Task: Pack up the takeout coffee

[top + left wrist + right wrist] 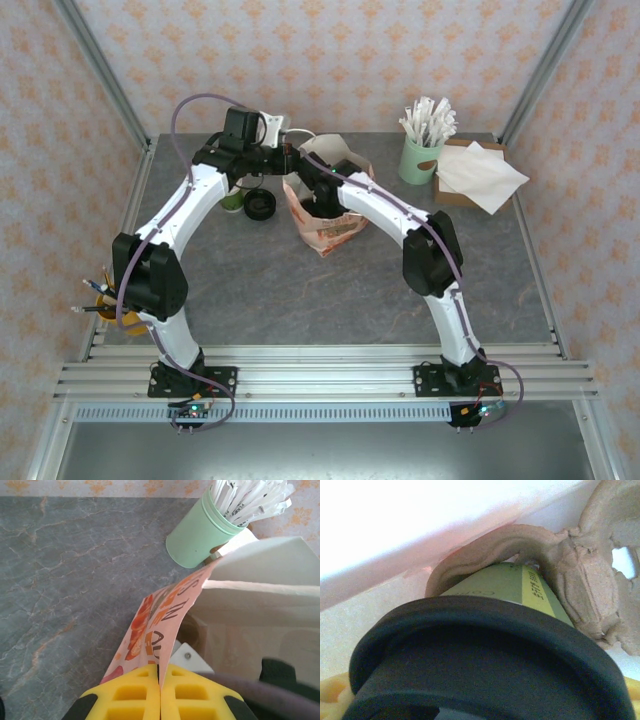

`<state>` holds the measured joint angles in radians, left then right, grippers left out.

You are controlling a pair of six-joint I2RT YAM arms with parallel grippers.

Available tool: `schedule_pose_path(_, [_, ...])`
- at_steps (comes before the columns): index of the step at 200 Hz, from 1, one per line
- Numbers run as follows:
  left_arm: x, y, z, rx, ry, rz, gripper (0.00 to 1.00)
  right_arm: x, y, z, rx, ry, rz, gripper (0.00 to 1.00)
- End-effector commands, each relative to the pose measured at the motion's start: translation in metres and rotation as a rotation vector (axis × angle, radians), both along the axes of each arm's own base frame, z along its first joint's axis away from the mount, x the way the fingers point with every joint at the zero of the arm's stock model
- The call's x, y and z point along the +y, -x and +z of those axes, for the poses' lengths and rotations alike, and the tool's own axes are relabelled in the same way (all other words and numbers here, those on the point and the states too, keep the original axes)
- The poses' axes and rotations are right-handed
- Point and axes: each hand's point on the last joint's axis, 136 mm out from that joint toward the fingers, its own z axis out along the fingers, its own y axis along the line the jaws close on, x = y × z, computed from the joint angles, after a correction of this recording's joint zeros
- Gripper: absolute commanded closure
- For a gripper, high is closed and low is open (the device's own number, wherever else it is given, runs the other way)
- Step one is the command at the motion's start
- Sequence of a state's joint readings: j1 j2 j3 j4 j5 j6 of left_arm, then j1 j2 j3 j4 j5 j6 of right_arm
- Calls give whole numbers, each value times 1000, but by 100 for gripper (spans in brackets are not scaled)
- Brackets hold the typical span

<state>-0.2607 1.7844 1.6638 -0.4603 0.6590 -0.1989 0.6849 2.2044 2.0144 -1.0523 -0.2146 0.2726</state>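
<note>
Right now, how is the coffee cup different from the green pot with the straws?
The coffee cup wears a black lid; the straw pot is open on top, full of wrapped straws. The coffee cup sits in a brown cardboard tray; the straw pot stands on the grey table. The coffee cup has a paler stripe on its green side; the straw pot is mint green with a brown oval mark. Both are round and greenish.
</note>
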Motion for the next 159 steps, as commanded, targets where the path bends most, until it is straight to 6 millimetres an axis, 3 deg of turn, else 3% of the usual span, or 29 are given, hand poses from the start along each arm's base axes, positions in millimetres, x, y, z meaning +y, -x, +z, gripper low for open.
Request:
schedule_pose_path(1, [-23, 37, 19, -18, -3, -143, 100, -16, 7, -45, 153, 53, -60, 34])
schedule_pose_path(33, [-22, 42, 14, -25, -25, -161, 100, -10, -6, -17, 93, -2, -99, 32])
schedule_pose_path(72, [-24, 37, 21, -33, -19, -159, 100, -6, -10, -6, 61, -36, -117, 29])
schedule_pose_path(80, [-25, 35, 22, -35, -18, -158, 100, -6, -12, -3, 51, -40, -119, 18])
schedule_pose_path(102, [-25, 32, 21, -33, -18, -154, 100, -6, -17, 6, 18, -50, -131, 13])
schedule_pose_path(108, [-26, 32, 20, -32, -18, -154, 100, -5, -18, 9, 12, -55, -134, 0])
schedule_pose_path(159, [-24, 31, 19, -30, -31, -150, 100, -5, -25, 30, -38, -78, -157, 1])
